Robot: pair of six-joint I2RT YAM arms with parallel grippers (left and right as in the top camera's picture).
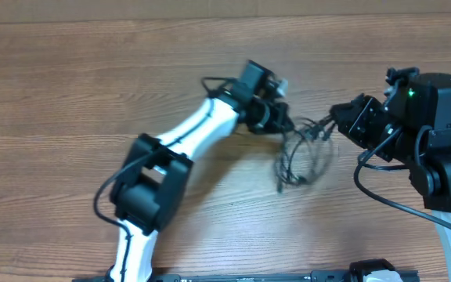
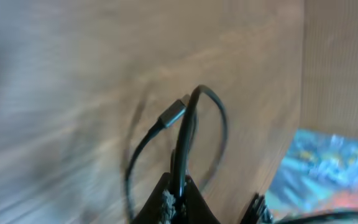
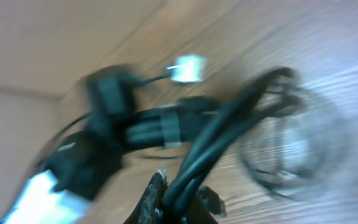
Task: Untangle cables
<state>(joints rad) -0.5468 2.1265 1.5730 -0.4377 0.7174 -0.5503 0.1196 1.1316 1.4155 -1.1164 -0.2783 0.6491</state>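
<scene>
Separating strands: you are at the pull-apart step, judging by both pincers meeting at the cables (image 1: 304, 153) near the middle of the bench (image 1: 92, 63).
Cables: a loose tangle of thin black loops between the two arms. The top of it is drawn up to the pincers and the lower loops hang above the wood.
Left pincer (image 1: 282, 117): narrow, clamped on one cord. The left wrist view shows that cord arching up from between the fingers (image 2: 197, 208), with a silver-tipped plug (image 2: 173, 114) just beside the arch.
Right pincer (image 1: 337, 117): closed on a bunch of cords that run into it in the right wrist view. That view is too blurred for you to count them.
Doing it well: draw the two arms apart slowly and low over the bench, in opposite directions. Watch the loops in the overhead view. If they open, go on; if they cinch into a knot, stop and ease back.
Weak point: your right grip likely holds several strands, so it may drag the whole tangle rather than free one cord. Consider regripping on a single strand.
Snag risk: the plug could catch in a loop.
Writing: none readable. A white tag (image 3: 188, 67) and a blue patterned patch (image 2: 331, 168) are both too blurred to read.
</scene>
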